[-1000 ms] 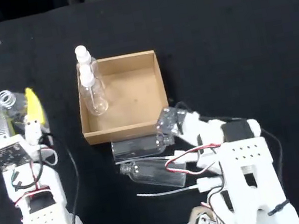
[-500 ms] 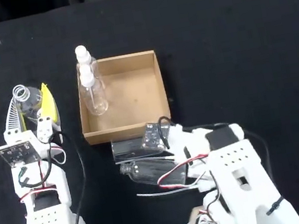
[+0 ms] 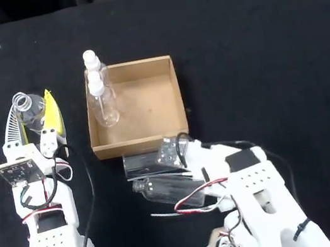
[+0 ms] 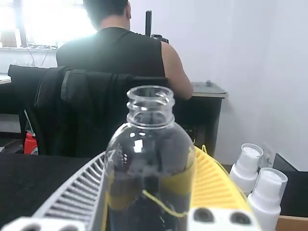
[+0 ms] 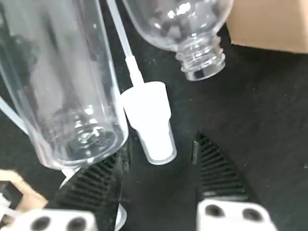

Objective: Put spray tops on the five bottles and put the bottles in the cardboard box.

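High view, left of frame, my left gripper (image 3: 31, 102) clamped on an uncapped bottle (image 3: 33, 111), my right gripper (image 5: 160, 147) part open astride a loose spray top (image 5: 148, 118).

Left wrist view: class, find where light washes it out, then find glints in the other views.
Left wrist view: the window behind glares white, with glints on the uncapped bottle. Right wrist view: highlights streak the lying bottle. High view: light is even, no harsh glare on the table.
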